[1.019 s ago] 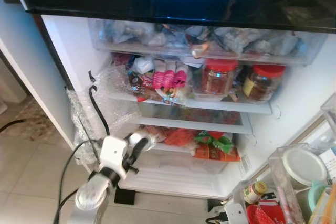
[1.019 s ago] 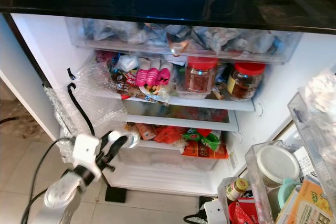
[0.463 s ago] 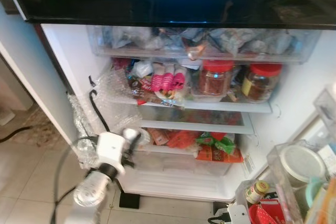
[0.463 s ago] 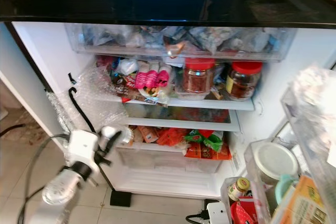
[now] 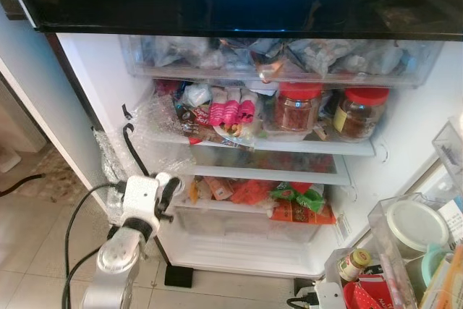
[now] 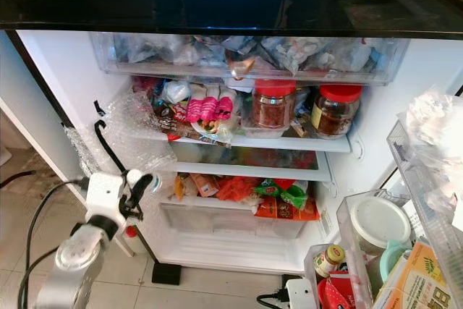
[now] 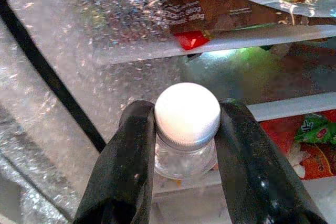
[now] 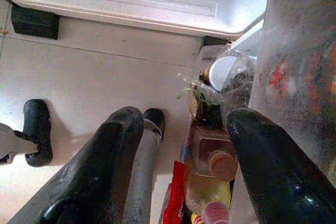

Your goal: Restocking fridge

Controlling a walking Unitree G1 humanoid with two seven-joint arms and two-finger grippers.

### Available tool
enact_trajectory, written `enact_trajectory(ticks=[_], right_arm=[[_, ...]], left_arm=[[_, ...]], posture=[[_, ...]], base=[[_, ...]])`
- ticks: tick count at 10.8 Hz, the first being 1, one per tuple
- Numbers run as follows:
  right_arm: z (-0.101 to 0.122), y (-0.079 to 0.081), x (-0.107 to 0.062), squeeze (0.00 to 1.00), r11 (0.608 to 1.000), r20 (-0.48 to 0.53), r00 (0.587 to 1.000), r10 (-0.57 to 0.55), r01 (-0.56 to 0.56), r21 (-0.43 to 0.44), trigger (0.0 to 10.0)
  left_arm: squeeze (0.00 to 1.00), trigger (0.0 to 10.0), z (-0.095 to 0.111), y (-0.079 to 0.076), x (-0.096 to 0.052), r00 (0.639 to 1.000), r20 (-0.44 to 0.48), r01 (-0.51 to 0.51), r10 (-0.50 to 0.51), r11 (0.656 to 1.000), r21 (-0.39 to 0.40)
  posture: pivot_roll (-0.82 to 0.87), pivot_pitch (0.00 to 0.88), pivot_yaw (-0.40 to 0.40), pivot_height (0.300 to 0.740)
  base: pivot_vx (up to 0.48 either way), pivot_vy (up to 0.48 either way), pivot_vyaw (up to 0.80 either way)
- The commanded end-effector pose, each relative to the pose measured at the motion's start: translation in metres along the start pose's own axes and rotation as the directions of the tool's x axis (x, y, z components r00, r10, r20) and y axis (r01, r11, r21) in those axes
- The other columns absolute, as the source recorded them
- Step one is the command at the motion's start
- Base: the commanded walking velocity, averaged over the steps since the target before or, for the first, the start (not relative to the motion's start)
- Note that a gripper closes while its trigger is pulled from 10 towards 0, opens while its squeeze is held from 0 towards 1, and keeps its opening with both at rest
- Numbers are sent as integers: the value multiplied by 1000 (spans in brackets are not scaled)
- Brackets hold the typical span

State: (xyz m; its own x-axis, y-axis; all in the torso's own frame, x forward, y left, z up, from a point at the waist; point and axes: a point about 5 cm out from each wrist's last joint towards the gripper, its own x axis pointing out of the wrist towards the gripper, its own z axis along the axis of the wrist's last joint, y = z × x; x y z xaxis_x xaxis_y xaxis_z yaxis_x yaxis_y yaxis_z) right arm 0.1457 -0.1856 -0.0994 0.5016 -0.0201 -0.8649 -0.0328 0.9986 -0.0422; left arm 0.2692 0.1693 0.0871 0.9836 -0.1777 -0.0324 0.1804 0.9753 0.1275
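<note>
The fridge stands open, its shelves point(image 5: 289, 144) packed with food. My left gripper point(image 5: 168, 188) is at the left edge of the lower shelf, beside the bubble wrap point(image 5: 155, 135) on the left wall. It is shut on a small clear bottle with a white cap point(image 7: 187, 113); the black fingers point(image 7: 126, 166) clamp its neck from both sides. My right gripper point(image 8: 184, 129) hangs open over the tiled floor, next to bottles point(image 8: 215, 166) in the door bin.
Two red-lidded jars point(image 5: 300, 106) and a pink packet point(image 5: 231, 111) fill the middle shelf. Red and green packets point(image 5: 289, 200) lie on the lower shelf. Door bins point(image 5: 409, 226) with containers jut out at the right. A black cable point(image 5: 134, 150) runs down the left wall.
My left arm has swung leftward with the bottle, from in front of the lower shelf to its left edge near the bubble wrap. The camera shifted slightly.
</note>
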Motion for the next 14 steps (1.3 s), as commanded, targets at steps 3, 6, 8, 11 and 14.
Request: enact_trajectory(ticks=[3, 6, 8, 11, 14], right_arm=[[-2, -1, 0, 0, 999, -6, 1000, -25, 25, 25, 10000], [-3, -1, 0, 0, 999, -6, 1000, -23, 23, 28, 10000], [-4, 0, -1, 0, 999, -13, 1000, -22, 22, 24, 10000], [-4, 1, -1, 0, 999, -3, 1000, -9, 9, 31, 10000], [-4, 3, -1, 0, 1000, -3, 1000, 7, -7, 23, 10000]], left_arm=[[0, 10000, 2, -1, 6, 1000, 22, 13, -13, 1000, 14], [0, 10000, 0, -3, 5, 1000, 20, 22, -22, 1000, 13], [0, 10000, -1, -4, 5, 999, 22, 28, -28, 1000, 10], [0, 10000, 0, -5, 5, 999, 28, 30, -30, 1000, 8], [0, 10000, 0, -7, 6, 999, 31, 37, -37, 999, 6]], posture=[[-100, 42, 6, 740], [-94, 36, 5, 740], [-98, 36, 7, 740], [-95, 30, 6, 740], [-95, 26, 5, 730]], base=[[0, 0, 0], [0, 0, 0], [0, 0, 0], [0, 0, 0], [0, 0, 0]])
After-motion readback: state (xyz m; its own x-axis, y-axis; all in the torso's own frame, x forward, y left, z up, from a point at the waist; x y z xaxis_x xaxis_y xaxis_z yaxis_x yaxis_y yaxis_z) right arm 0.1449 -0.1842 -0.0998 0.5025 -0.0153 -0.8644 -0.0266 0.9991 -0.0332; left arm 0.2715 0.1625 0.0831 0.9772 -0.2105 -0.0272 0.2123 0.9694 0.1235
